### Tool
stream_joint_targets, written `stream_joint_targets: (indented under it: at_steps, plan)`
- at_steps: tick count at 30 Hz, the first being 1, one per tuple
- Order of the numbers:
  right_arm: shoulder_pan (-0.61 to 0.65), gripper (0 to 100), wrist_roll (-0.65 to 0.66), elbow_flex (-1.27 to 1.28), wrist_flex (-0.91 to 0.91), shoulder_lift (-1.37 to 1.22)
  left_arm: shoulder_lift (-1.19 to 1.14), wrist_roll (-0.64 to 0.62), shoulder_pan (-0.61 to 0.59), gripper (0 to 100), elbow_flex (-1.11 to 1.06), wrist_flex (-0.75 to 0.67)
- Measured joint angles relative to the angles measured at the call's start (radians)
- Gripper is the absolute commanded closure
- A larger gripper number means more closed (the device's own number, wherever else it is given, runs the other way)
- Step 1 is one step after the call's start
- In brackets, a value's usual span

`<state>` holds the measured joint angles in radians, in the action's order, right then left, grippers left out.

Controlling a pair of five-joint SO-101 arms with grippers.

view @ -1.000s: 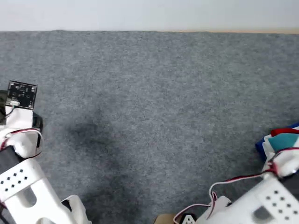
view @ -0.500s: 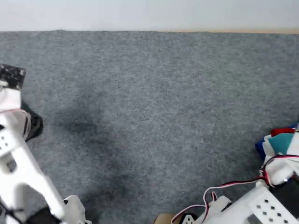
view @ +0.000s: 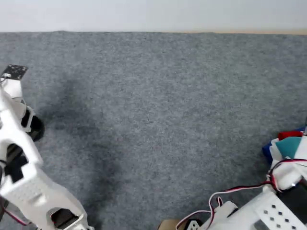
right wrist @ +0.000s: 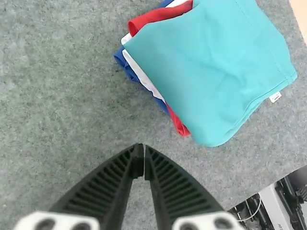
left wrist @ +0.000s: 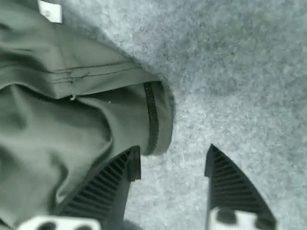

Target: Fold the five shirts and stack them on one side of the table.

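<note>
The left pincer is held wide, one finger over the hem of the crumpled olive-green cotton shirt, the other over the bare grey felt surface. Closed here, only the hem might be caught (a thin hold) and lost when lifted. The right pincer, pressed shut, is held beside the teal-topped stack of folded shirts, which could be nudged.

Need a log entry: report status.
Left end effector open at edge of green shirt. Right end effector shut, empty, beside folded stack.
</note>
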<state>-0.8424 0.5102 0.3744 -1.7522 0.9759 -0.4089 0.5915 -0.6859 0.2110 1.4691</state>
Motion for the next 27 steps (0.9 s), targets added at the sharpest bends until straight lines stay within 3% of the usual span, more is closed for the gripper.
stream_joint_targets:
  at_steps: [9,16,24,27]
  plan:
    - [0.000,99.0,0.040,0.063,0.000,0.000,-0.287,-0.003,-0.008,77,0.249,0.003]
    - [0.000,99.0,0.063,0.081,0.003,0.000,-0.454,0.000,0.008,100,0.382,0.052]
    - [0.003,99.0,0.063,0.084,0.012,0.000,-0.483,-0.008,0.103,100,0.729,0.247]
    - [0.003,99.0,0.063,0.084,0.012,0.000,-0.483,-0.098,0.153,100,0.910,0.255]
